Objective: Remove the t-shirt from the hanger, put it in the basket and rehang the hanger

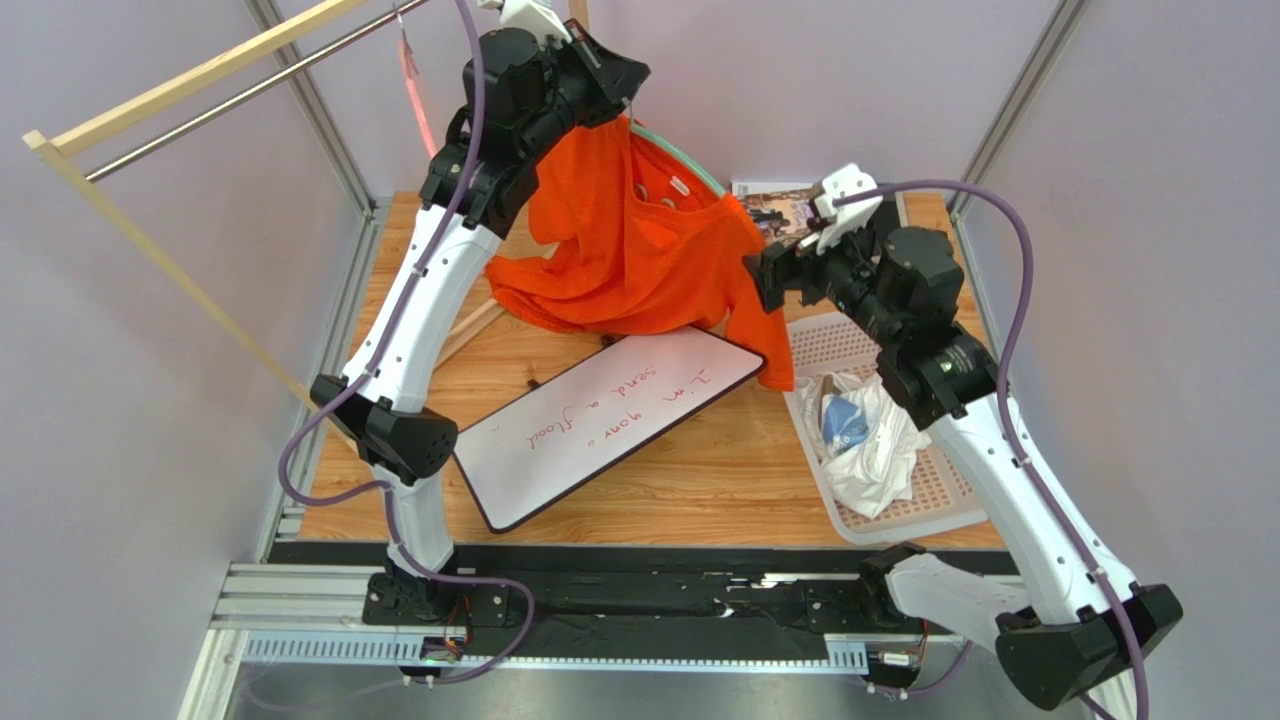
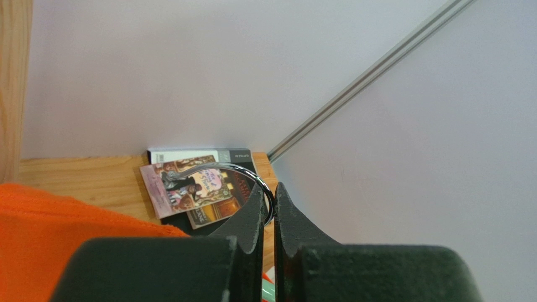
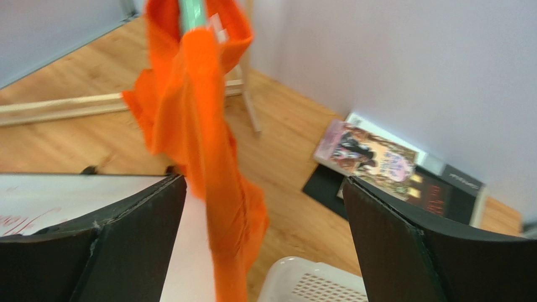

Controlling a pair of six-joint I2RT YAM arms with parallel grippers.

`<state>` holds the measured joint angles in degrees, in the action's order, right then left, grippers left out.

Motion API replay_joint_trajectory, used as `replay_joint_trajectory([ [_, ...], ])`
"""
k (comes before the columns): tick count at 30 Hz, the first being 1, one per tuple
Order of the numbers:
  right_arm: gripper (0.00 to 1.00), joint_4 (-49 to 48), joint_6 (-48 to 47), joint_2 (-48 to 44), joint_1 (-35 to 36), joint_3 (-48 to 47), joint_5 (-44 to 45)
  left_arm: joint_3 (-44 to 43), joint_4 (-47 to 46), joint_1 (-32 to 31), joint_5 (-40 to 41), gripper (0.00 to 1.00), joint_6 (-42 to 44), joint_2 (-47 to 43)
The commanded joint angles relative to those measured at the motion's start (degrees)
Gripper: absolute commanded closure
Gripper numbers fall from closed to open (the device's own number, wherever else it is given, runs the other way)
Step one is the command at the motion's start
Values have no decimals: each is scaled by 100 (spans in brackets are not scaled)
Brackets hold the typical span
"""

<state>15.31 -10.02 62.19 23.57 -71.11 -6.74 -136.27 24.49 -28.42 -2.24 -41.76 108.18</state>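
The t-shirt (image 1: 631, 248) hides most of the hanger (image 1: 684, 159).

Left arm (image 1: 428, 293) reaches high and far; right arm (image 1: 999, 450) is bent lower.
The left tool (image 2: 269, 192) presses its fingers almost together on the hanger hook (image 2: 239, 168); the right tool (image 3: 263, 182) has its fingers spread wide apart.

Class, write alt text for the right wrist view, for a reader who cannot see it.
An orange t-shirt hangs from a green hanger ahead of the open right gripper. Beneath is a wooden table with books at right, a whiteboard at lower left and a white basket at the bottom.
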Motion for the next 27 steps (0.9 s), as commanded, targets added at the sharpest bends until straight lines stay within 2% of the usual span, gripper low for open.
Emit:
replay_joint_trajectory([
  [1,1,-19,325,-471,16,623,-934,-383,-621,47,31,100,-271,-175],
  [6,11,-63,615,-630,7,1020,-969,-488,-630,91,101,100,-342,-166],
  [10,32,-98,747,-507,-2,1152,-715,-506,-665,127,110,100,-447,-157],
  [12,35,-169,817,-384,7,1135,-749,-515,-709,127,92,100,-500,-148],
  [14,45,-230,914,-322,7,1074,-872,-506,-700,127,101,100,-509,-139],
  [15,53,-230,966,-270,7,1056,-933,-515,-683,127,127,100,-474,-139],
  [16,67,-213,1132,-261,7,1029,-960,-515,-674,135,197,100,-456,-148],
  [17,74,-204,1177,-252,7,1029,-969,-515,-656,135,215,100,-430,-157],
  [18,86,-204,1239,-286,-2,1064,-978,-515,-647,135,398,100,-377,-166],
  [20,100,-195,1266,-357,7,1134,-891,-436,-708,135,566,100,-324,-174],
  [24,100,-397,1371,-787,-2,1704,-225,-225,-848,127,1574,100,-421,-201],
  [25,100,-449,1615,-997,7,1819,491,-181,-867,127,1786,100,-430,-218],
  [27,100,-512,1819,-1182,-28,1960,1111,-146,-858,135,2409,100,-535,-210],
])
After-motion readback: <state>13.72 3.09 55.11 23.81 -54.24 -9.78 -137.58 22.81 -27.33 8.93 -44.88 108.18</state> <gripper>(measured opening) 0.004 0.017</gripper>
